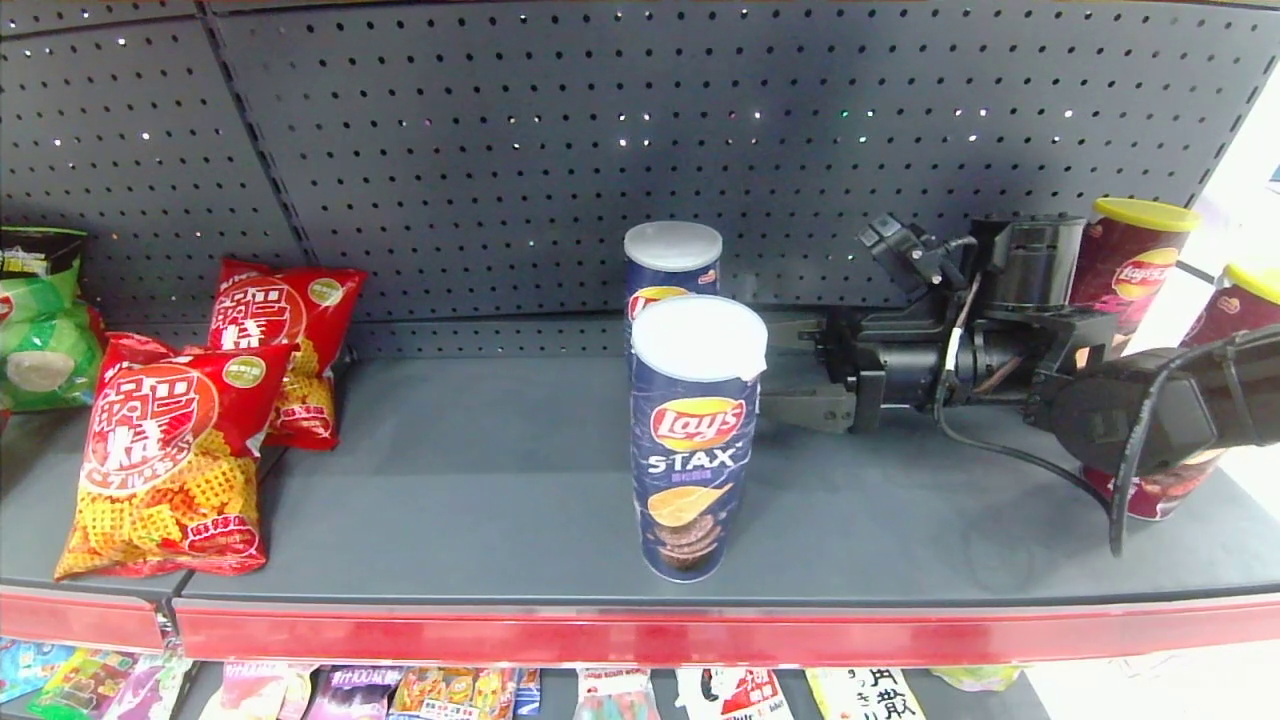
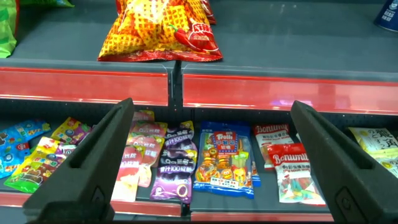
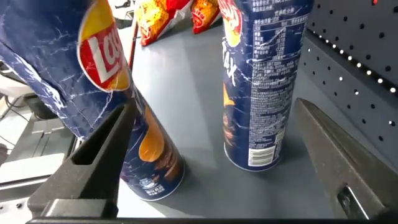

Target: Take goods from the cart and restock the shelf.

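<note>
Two dark blue chip cans stand upright on the grey shelf [image 1: 480, 490]. The front can [image 1: 693, 440] is near the red shelf lip, and the rear can [image 1: 672, 268] stands right behind it by the pegboard. My right gripper [image 1: 790, 368] lies level just right of them, open, holding nothing. Its wrist view has the front can [image 3: 124, 124] and the rear can [image 3: 261, 81] just ahead of the spread fingers [image 3: 93, 168], with the gripper [image 3: 217, 180] empty. My left gripper [image 2: 211, 168] is open and empty, low before the shelf's red edge [image 2: 249, 93].
Red snack bags [image 1: 170, 460] and a green bag [image 1: 40, 330] lie at the shelf's left. Maroon cans with yellow lids [image 1: 1140, 260] stand at the right behind my right arm. Bare shelf lies between the bags and the blue cans. Candy bags [image 2: 224, 162] fill the lower shelf.
</note>
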Tool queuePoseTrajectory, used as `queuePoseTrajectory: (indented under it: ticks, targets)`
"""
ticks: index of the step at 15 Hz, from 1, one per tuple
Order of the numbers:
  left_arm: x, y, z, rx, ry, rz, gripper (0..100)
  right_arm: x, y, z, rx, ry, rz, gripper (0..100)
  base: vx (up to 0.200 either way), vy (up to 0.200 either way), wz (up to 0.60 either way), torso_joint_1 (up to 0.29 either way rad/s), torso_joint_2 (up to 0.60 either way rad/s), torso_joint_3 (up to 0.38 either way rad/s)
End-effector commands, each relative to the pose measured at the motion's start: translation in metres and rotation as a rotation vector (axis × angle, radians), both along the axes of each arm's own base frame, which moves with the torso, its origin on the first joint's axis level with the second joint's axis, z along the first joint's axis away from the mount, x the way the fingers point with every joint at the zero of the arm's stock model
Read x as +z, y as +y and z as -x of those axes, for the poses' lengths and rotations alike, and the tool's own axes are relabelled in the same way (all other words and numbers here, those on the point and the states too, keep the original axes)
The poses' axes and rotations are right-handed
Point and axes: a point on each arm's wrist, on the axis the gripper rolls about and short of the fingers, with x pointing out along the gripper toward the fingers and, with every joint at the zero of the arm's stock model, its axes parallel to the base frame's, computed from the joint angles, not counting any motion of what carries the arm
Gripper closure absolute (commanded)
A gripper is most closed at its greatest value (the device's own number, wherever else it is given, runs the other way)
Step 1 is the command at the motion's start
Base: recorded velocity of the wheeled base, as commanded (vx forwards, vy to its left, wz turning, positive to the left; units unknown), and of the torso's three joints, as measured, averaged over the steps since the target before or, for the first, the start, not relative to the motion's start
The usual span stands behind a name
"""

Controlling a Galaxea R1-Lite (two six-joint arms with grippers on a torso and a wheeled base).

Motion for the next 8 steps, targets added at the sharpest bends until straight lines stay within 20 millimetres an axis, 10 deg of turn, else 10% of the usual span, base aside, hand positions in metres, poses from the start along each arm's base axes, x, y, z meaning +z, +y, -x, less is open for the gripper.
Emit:
queuePoseTrajectory:
  ticks: [1, 8]
  targets:
    - [0.0000, 0.0000, -0.0001, 0.001, 0.001, 0.001, 0, 0.0013, -0.0001, 0.0042, 0.004, -0.001, 0.000, 0, 0.000, 0.000, 0.00, 0.000, 0.00, 0.000]
    - [0.0000, 0.0000, -0.0001, 0.001, 0.001, 0.001, 0, 0.0002, 0.0006, 0.0054, 0.006, 0.002, 0.002, 0, 0.000, 0.000, 0.00, 0.000, 0.00, 0.000]
